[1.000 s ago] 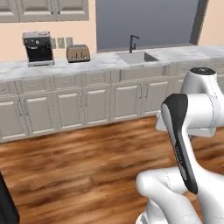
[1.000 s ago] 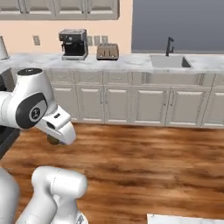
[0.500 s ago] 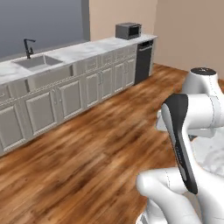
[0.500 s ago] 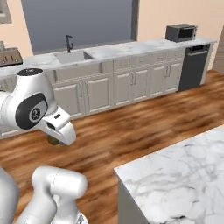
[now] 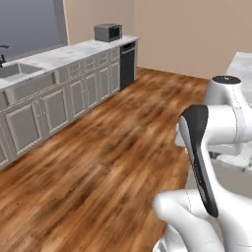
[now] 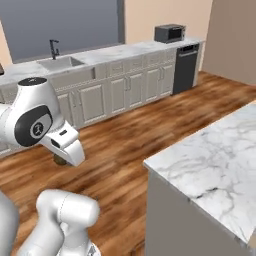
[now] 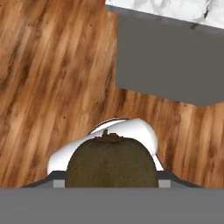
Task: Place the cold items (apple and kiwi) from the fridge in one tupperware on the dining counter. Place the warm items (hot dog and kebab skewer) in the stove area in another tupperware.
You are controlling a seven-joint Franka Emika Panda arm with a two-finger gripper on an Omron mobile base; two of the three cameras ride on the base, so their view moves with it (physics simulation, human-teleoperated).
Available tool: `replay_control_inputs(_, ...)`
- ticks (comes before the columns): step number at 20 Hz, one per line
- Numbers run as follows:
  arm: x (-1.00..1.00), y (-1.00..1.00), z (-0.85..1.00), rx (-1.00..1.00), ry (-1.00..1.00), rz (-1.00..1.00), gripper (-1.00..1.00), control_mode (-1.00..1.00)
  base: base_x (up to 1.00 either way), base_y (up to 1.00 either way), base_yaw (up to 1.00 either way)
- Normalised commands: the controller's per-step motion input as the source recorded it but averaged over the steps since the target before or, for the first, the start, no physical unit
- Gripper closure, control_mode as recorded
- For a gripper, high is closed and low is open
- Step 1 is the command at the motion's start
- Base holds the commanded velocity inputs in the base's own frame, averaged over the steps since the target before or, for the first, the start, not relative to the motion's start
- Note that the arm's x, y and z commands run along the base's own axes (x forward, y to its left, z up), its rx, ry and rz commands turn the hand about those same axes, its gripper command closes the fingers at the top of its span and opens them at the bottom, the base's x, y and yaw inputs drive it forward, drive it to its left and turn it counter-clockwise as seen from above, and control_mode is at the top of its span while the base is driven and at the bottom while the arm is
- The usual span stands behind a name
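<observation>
Both base views look forward and down over the arm at the wood floor (image 5: 98, 162) and share the far sink surface (image 6: 125, 50) with its microwave (image 6: 169, 33). The hand view looks steeply down, close over the floor and the marble island's corner (image 7: 175, 11).

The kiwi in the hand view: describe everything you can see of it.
The kiwi is a rounded, dull brown fruit with a fuzzy-looking skin and a small darker stem nub at its top. It sits at the bottom of the hand view, between the gripper's jaws, held above the wooden floor. Its lower part is hidden behind the gripper's grey body. Nothing else touches it.
</observation>
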Motion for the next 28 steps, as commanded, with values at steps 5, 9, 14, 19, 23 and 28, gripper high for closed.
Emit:
replay_control_inputs(5, 0.0, 0.0, 0.0, 0.0, 0.0, 0.0, 1.0, 1.0, -0.97, -0.44, -0.37)
replay_control_inputs(9, 0.0, 0.0, 0.0, 0.0, 0.0, 0.0, 1.0, 1.0, -0.63, -0.59, -0.4)
replay_control_inputs(14, 0.0, 0.0, 0.0, 0.0, 0.0, 0.0, 1.0, 1.0, -0.38, -0.91, -0.28)
replay_control_inputs(19, 0.0, 0.0, 0.0, 0.0, 0.0, 0.0, 1.0, 1.0, -0.41, -0.98, -0.17)
replay_control_inputs(23, 0.0, 0.0, 0.0, 0.0, 0.0, 0.0, 1.0, 1.0, -0.12, -1.0, -0.1)
replay_control_inputs(28, 0.0, 0.0, 0.0, 0.0, 0.0, 0.0, 1.0, 1.0, 0.02, -1.0, -0.01)
